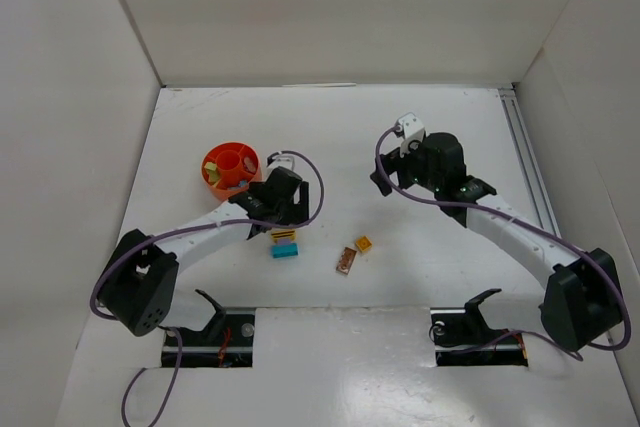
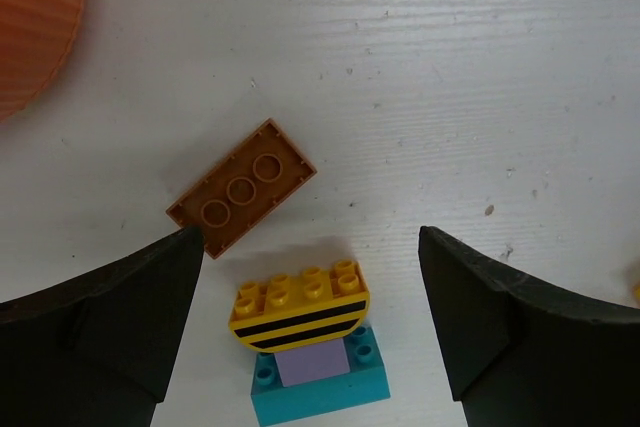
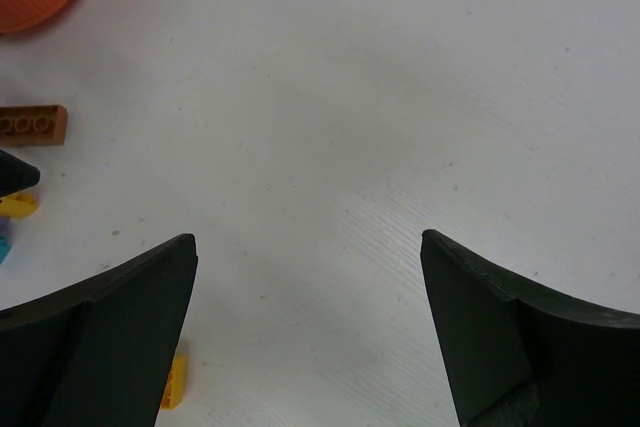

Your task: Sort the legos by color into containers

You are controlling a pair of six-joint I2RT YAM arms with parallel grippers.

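Left tool (image 2: 310,247) hung low over the tabletop (image 2: 480,67), jaws spread wide, gripping nothing. A yellow striped brick (image 2: 300,307) lay right between the fingers, touching a teal brick (image 2: 320,392) with a purple piece (image 2: 312,362) set in it (stacked or just butted together, couldn't tell). A brown brick (image 2: 242,185) lay flat just beyond them, angled, its near corner right at the tip of the left-hand finger (image 2: 110,327); contact there unclear.

The orange bowl (image 1: 212,183) sat just past the left tool, toward the back-left of the tabletop. It was divided inside and held a few small pieces, possibly yellow and green, too small to call from above.

Right tool (image 3: 308,239) was also wide open and empty, over bare tabletop, well to the right of the bowl and the teal cluster.

Between the two arms lay a small yellow brick (image 1: 364,243) and a brownish piece (image 1: 346,261), just beside each other, apart from the teal cluster.
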